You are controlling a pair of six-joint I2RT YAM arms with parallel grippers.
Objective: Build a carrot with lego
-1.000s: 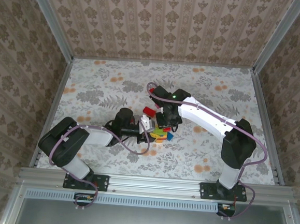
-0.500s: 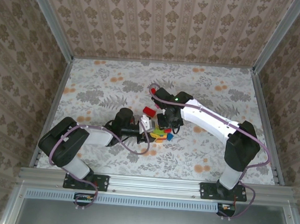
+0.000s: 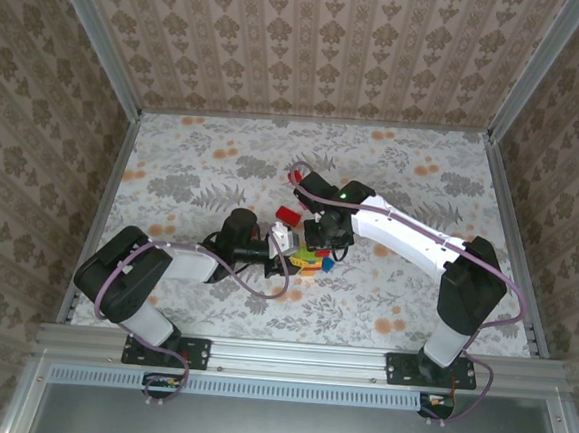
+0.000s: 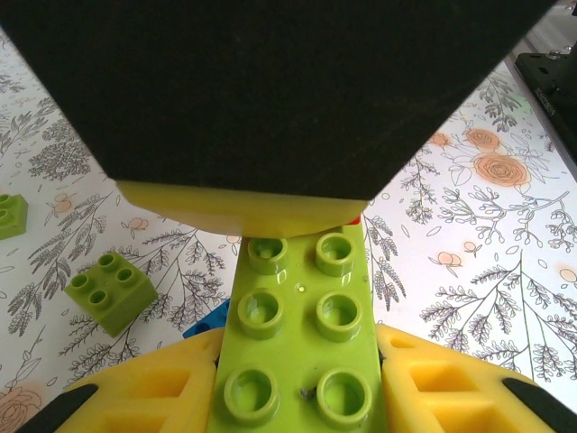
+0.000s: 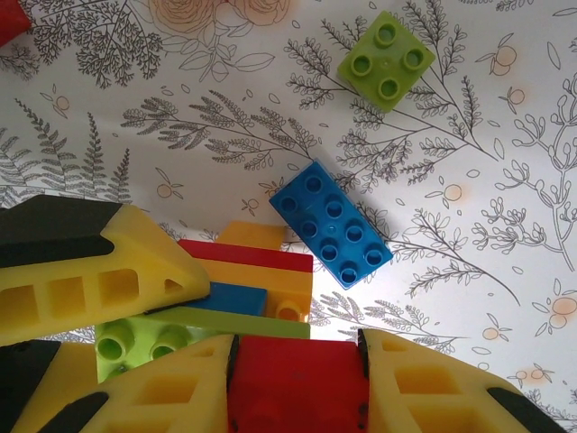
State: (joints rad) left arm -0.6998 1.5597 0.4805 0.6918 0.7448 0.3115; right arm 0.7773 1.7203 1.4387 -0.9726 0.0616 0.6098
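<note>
The table I work over wears a pale cloth printed with grey leaves, ferns and small orange roses; seen close, the sprigs are fine line drawings. Three walls close it in: the back wall, the left wall and the right wall, all papered in beige damask with vertical stripes. Aluminium posts run up the two far corners, and an aluminium rail crosses the near edge, with a dull grey panel below it. The light is even and soft.
</note>
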